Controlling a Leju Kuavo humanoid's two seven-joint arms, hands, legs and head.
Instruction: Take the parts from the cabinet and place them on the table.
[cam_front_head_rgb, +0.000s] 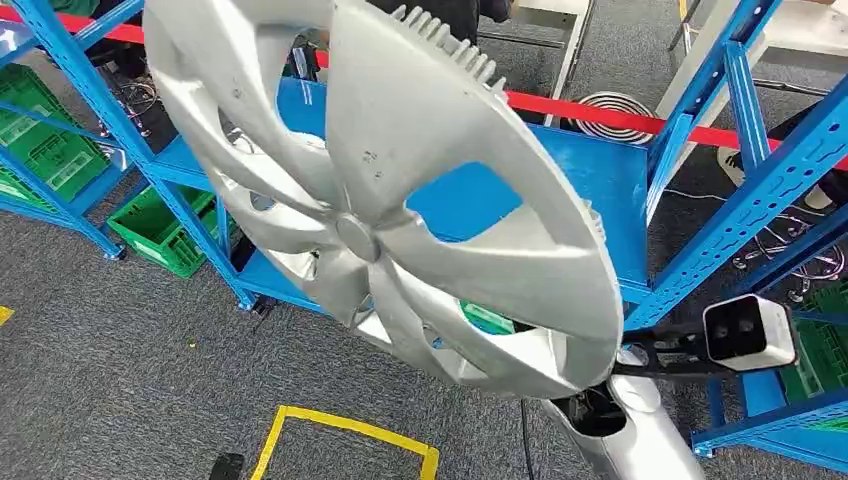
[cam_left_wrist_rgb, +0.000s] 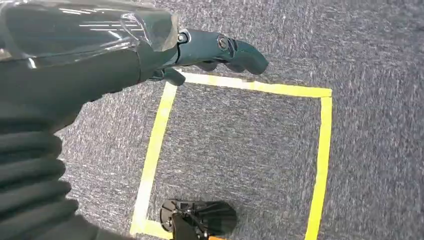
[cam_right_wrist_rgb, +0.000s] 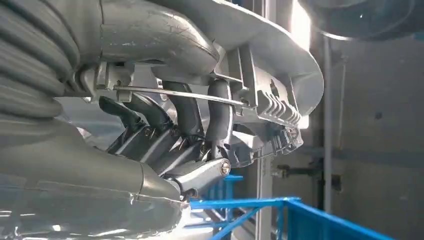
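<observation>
a: right hand (cam_right_wrist_rgb: 170, 135) clamped on the rim of the silver wheel cover (cam_front_head_rgb: 400, 190), fingers (cam_right_wrist_rgb: 190, 112) hooked through behind the edge and the wire ring, thumb on the other face.

b: and the cover itself?

a: lifted off the blue cabinet shelf (cam_front_head_rgb: 590, 170), held up near the head camera, tilted, front face toward the camera; grip sits at its near right edge, so nearly the whole disc stretches up and to the left of the hand.

b: left hand (cam_left_wrist_rgb: 220, 50)?

a: hanging low over the grey carpet (cam_left_wrist_rgb: 370, 60) and a yellow tape square (cam_left_wrist_rgb: 322, 150), holding nothing, fingers open and nearly straight. well apart from the cover.

b: tabletop?

a: cannot tell where. likely calls for a turn away from the cabinet, with the off-centre weight of the disc pulling against that one-edge grip.
</observation>
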